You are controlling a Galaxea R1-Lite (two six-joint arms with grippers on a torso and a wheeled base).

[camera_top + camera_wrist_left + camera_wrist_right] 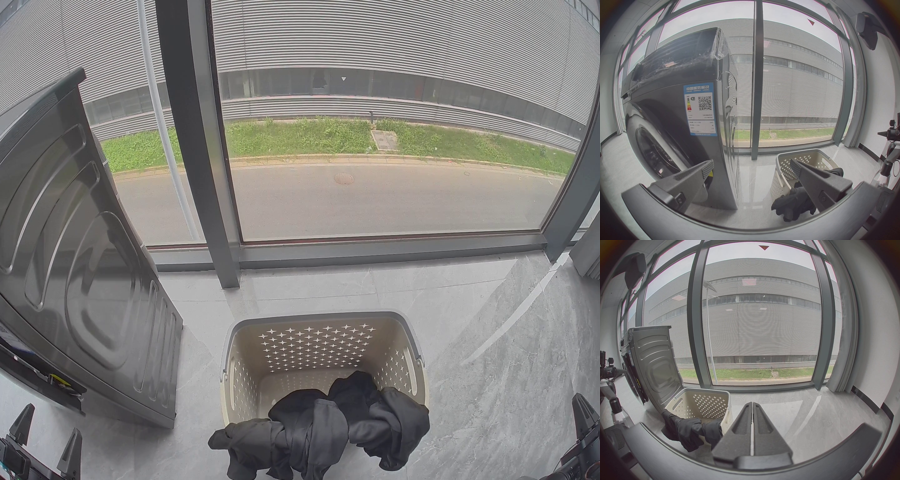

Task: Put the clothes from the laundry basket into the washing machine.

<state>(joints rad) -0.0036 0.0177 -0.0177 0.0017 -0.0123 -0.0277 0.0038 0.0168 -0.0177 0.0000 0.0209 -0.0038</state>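
Black clothes (319, 431), a crumpled heap of dark fabric, lie at the near end of the cream perforated plastic laundry basket (322, 320) and hang over its near rim. The basket stands on the grey stone-look floor (487, 325), just beside the dark grey metal washing machine (81, 269) on the robot's left, in front of a tall glass window (387, 125). The left hand (751, 163) hovers low by the machine's front corner, its fingers spread wide apart and holding nothing. The right hand (752, 405) hangs to the right of the basket, apart from it, its fingers pressed together with nothing between them.
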